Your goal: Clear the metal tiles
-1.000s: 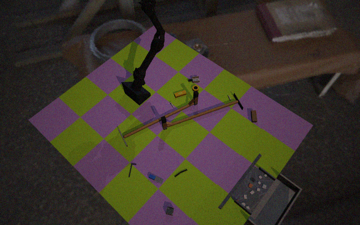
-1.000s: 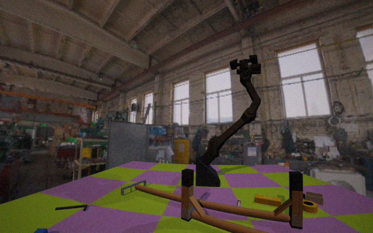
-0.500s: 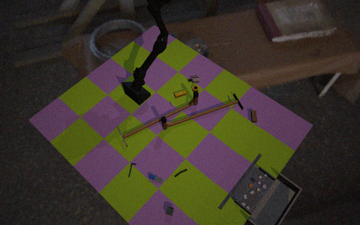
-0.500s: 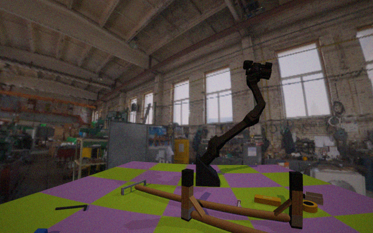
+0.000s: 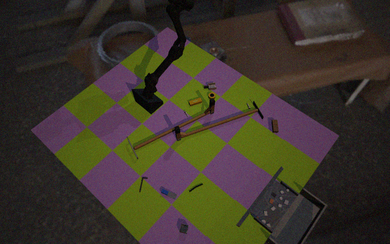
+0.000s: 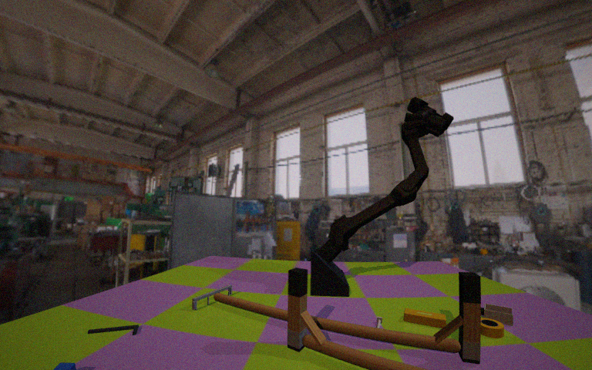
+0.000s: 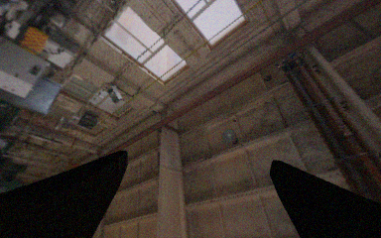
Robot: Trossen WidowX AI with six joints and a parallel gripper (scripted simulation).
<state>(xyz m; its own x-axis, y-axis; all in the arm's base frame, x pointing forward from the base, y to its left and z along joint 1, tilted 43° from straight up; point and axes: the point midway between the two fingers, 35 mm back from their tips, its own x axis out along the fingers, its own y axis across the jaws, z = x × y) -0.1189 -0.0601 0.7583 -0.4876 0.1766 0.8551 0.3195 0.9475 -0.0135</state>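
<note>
My end effector (image 6: 429, 117) is raised high above the tabletop (image 5: 94, 100), fingers wide apart and holding nothing, aimed at the rafters. Two scrapers rest on the table at centre; the longer scraper (image 5: 220, 123) runs toward 2 o'clock. Bench plate (image 5: 271, 205) with its metal tiles (image 5: 273, 207) and catch box (image 5: 301, 221) lie at 5 o'clock. To do this step well, I judge I should tip the wrist down, straddle the long handle mid-shaft, square to it, and close firmly.
</note>
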